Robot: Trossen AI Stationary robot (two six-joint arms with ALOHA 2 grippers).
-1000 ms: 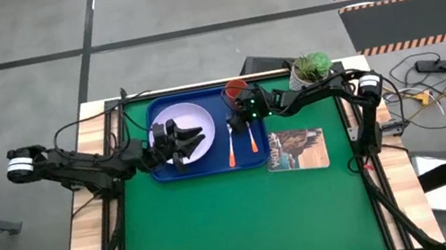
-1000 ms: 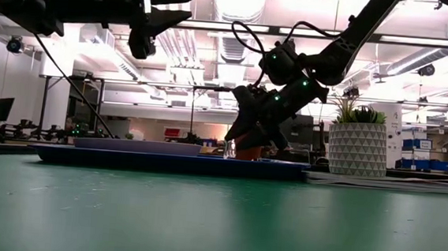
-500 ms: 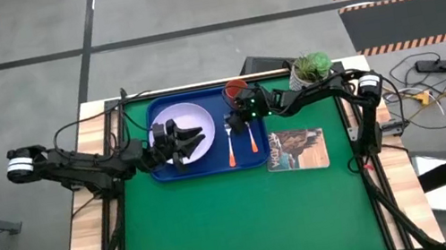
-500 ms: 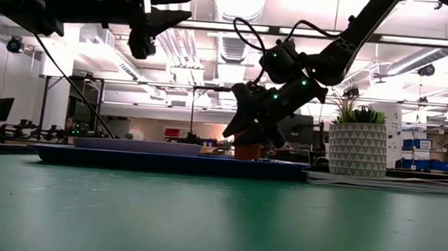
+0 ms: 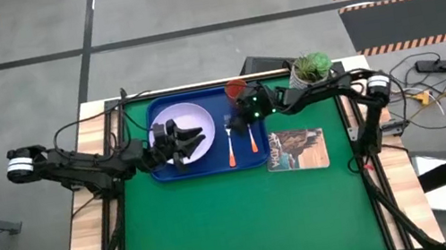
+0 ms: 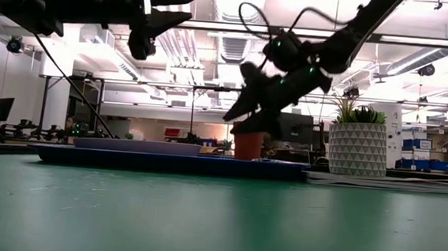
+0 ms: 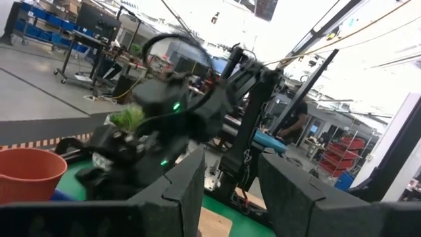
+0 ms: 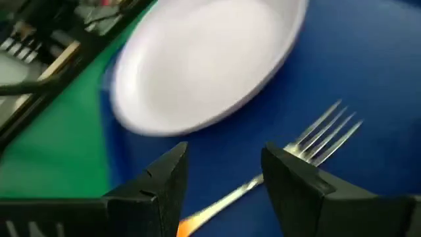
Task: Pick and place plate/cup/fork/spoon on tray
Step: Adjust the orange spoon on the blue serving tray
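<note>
A blue tray (image 5: 208, 167) holds the plate (image 5: 195, 122), fork (image 5: 230, 143), spoon (image 5: 252, 141) and cup (image 5: 236, 87). The right end effector (image 5: 244, 114) hovers above the cutlery, fingers apart, empty; the left end effector (image 5: 191, 137) hangs parted over the plate.

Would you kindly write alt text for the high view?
A blue tray on a green table holds a pale plate, fork, spoon and orange cup. The left gripper hangs open over the plate; the right gripper is open by the cup.
</note>
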